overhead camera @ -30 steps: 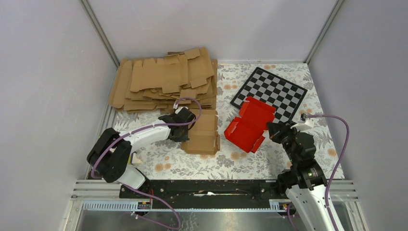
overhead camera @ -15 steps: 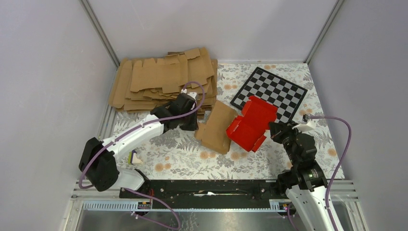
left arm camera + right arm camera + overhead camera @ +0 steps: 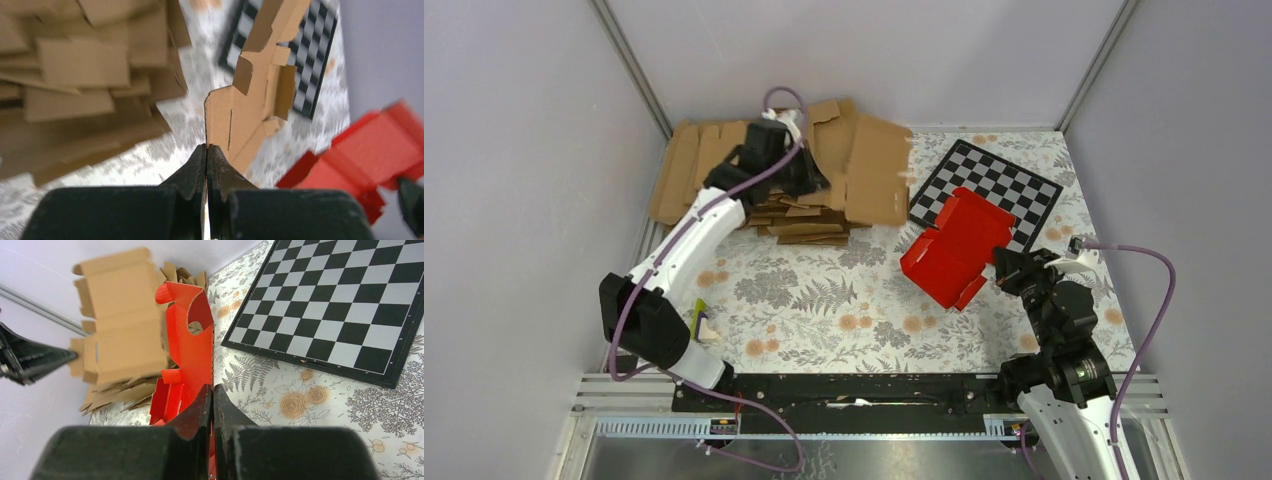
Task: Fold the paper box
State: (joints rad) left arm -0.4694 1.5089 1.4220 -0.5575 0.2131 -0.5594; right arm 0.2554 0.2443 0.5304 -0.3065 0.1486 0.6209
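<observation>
Red paper box (image 3: 952, 250) pinched in the right gripper (image 3: 212, 388), a brown cardboard blank (image 3: 879, 185) gripped in the left gripper (image 3: 206, 150)
The right gripper's jaws are closed tight on the paper box's near-right edge, tilting it up off the floral table right of centre, far end over the checkered board (image 3: 994, 190), probably to free the flaps for folding; the left gripper, jaws equally tight, holds the blank above the stack of blanks (image 3: 714, 170) far left, seemingly clearing the workspace
</observation>
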